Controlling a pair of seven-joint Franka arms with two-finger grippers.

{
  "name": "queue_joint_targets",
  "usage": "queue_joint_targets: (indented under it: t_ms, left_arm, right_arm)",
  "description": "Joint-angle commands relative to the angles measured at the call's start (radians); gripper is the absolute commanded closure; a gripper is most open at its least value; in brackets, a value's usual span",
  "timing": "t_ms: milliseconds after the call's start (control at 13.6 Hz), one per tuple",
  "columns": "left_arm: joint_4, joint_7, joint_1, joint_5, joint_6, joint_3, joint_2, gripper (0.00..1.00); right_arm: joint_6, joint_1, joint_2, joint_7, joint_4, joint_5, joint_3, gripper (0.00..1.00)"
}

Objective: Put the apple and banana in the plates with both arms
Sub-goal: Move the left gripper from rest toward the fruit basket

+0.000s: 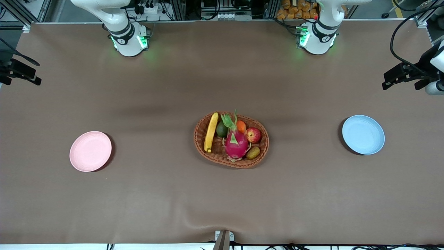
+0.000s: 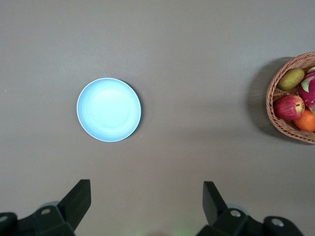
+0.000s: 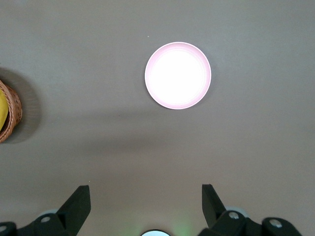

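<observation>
The red apple (image 1: 253,135) (image 2: 289,107) and the yellow banana (image 1: 211,132) (image 3: 2,115) lie in a brown wicker basket (image 1: 196,139) at the table's middle. The light blue plate (image 1: 363,134) (image 2: 109,109) lies bare toward the left arm's end, the pale pink plate (image 1: 90,151) (image 3: 177,75) bare toward the right arm's end. My left gripper (image 2: 146,196) hangs open high over bare table near the blue plate. My right gripper (image 3: 145,196) hangs open high over bare table near the pink plate. Both grippers show in the front view.
A pink dragon fruit (image 1: 236,142), an orange (image 1: 241,126), a dark green fruit (image 1: 222,129) and a brownish fruit (image 1: 253,152) share the basket. The arm bases (image 1: 130,41) (image 1: 317,40) stand along the table's edge farthest from the front camera. Black gear (image 1: 20,71) (image 1: 406,74) overhangs both table ends.
</observation>
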Motion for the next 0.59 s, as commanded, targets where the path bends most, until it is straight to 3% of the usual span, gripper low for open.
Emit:
queue_joint_targets:
  t_ms: [0,516]
  left_arm:
    - [0.017,0.012,-0.004,-0.005,-0.018,0.001,0.009,0.0]
    - [0.011,0.009,-0.01,-0.015,-0.023,0.001,0.03,0.0]
  right_arm:
    - [-0.005,-0.013,-0.01,-0.013,-0.008,0.018,0.009,0.0]
    - [-0.005,-0.009,-0.01,-0.013,-0.011,0.018,0.01,0.0]
